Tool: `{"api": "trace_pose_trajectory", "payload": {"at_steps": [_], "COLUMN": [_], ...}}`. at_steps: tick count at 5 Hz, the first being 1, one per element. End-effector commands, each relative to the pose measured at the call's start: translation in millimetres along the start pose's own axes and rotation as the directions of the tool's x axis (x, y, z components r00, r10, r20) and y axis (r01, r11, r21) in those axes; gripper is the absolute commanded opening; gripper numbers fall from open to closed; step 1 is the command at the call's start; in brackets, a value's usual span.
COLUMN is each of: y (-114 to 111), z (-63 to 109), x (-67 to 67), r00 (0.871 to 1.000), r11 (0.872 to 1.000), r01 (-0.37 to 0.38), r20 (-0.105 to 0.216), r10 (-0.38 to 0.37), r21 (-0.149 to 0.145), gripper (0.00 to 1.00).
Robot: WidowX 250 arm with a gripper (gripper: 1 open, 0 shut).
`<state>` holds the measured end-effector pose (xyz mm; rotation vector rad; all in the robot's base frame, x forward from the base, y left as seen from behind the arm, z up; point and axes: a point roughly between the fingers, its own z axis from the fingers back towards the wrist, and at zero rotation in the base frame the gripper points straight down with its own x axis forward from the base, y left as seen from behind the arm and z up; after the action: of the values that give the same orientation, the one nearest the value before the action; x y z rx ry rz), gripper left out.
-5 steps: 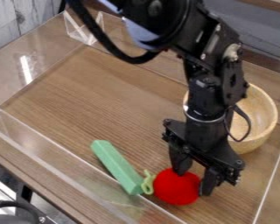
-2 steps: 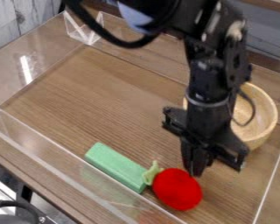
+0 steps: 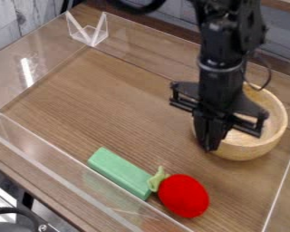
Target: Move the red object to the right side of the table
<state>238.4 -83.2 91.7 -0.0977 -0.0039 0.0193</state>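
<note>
Camera view: the round bright red toy fruit with a leafy green tip [image 3: 184, 196] rests on the dark brown wood-grain worktop [image 3: 93, 107], beside the flat green block [image 3: 120, 172]. Above the worktop, the black jaws [image 3: 212, 145] are together, apart from the fruit.

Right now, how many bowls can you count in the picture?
1: a wooden bowl at the right side of the table, partly behind the gripper.

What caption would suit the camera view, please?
Black gripper near the wooden bowl, with the red toy beside the green block.
</note>
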Motion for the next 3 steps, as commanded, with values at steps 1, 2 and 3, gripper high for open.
{"api": "trace_pose_trajectory", "payload": {"at_steps": [1, 2, 3], "y": [-4.7, -6.5, -9.8], "z": [20.5, 27.0, 29.8], "x": [11.7, 20.4, 32.1], "r00": [0.995, 0.990, 0.984], "r11": [0.999, 0.995, 0.990], "r01": [-0.047, -0.094, -0.139], "r20": [0.086, 0.100, 0.112], "r10": [0.049, 0.096, 0.141], "r21": [-0.021, -0.023, -0.027], "gripper": [0.00, 0.00, 0.00]}}
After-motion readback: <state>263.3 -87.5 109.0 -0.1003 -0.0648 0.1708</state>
